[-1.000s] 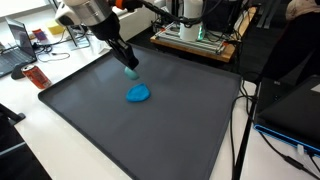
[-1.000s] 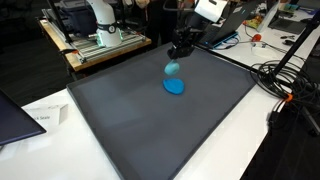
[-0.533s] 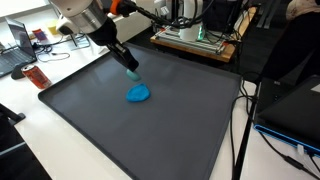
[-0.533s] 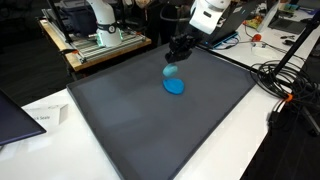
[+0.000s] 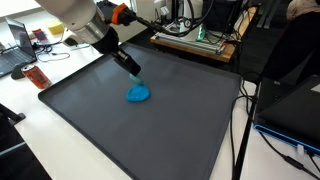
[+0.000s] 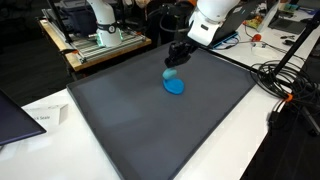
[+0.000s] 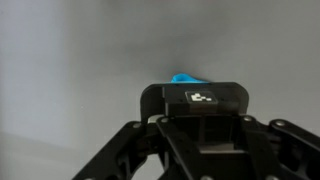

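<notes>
My gripper (image 5: 133, 71) hangs over the far part of a dark grey mat (image 5: 110, 125) and appears shut on a small light teal object (image 6: 170, 73) at its fingertips. A bright blue rounded object (image 5: 138, 94) lies on the mat just below and in front of it, and shows in both exterior views (image 6: 174, 86). The gripper (image 6: 177, 54) and the teal object are held a little above the mat, close to the blue object. In the wrist view the gripper body fills the lower frame, the fingertips are hidden, and a blue edge (image 7: 186, 77) peeks over it.
A machine on a wooden bench (image 5: 195, 32) stands behind the mat and also shows in an exterior view (image 6: 100, 32). A red-orange item (image 5: 37, 76) lies beside the mat. A laptop (image 6: 14, 115), paper (image 6: 48, 117) and cables (image 6: 285, 80) lie around it.
The arm has moved down a little, with hardly any sideways shift. The gripper tip with the teal object has moved slightly closer to the blue object. The blue object has not moved.
</notes>
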Robot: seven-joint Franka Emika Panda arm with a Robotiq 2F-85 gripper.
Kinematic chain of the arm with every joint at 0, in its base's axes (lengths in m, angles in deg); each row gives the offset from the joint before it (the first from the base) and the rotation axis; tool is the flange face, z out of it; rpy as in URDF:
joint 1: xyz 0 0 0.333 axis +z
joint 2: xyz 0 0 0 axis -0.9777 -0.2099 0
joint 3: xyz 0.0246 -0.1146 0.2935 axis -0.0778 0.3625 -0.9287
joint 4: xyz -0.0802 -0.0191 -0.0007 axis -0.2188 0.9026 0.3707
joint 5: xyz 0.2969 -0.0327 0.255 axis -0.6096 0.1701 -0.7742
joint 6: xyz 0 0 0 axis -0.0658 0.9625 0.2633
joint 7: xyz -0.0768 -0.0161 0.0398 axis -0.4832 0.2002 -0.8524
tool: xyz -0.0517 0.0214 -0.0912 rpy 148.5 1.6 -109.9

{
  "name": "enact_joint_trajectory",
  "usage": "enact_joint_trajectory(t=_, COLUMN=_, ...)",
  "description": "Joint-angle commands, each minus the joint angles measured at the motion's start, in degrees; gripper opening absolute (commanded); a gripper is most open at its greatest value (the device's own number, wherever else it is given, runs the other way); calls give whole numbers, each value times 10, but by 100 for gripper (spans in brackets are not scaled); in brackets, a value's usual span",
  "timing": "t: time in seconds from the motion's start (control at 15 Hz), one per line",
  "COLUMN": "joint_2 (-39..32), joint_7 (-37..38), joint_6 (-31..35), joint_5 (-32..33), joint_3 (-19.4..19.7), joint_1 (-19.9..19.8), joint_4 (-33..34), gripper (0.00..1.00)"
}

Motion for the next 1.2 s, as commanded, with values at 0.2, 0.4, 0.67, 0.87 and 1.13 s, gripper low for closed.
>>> enact_joint_trajectory(t=0.2, joint_2=-17, joint_7=-22, joint_6=15, joint_5=-27, joint_3=0, joint_1=-10, joint_4=15, gripper=22)
enact_joint_trajectory(t=0.4, joint_2=-21, joint_7=-21, joint_6=26, joint_5=-26, joint_3=1, joint_1=-11, joint_4=17, gripper=22)
enact_joint_trajectory(t=0.67, joint_2=-33, joint_7=-21, joint_6=31, joint_5=-25, joint_3=1, joint_1=-10, joint_4=22, gripper=22)
enact_joint_trajectory(t=0.87, joint_2=-50, joint_7=-17, joint_6=31, joint_5=-22, joint_3=2, joint_1=-8, joint_4=29, gripper=22)
enact_joint_trajectory(t=1.13, joint_2=-63, joint_7=-14, joint_6=55, joint_5=-29, joint_3=0, joint_1=-10, joint_4=38, gripper=22)
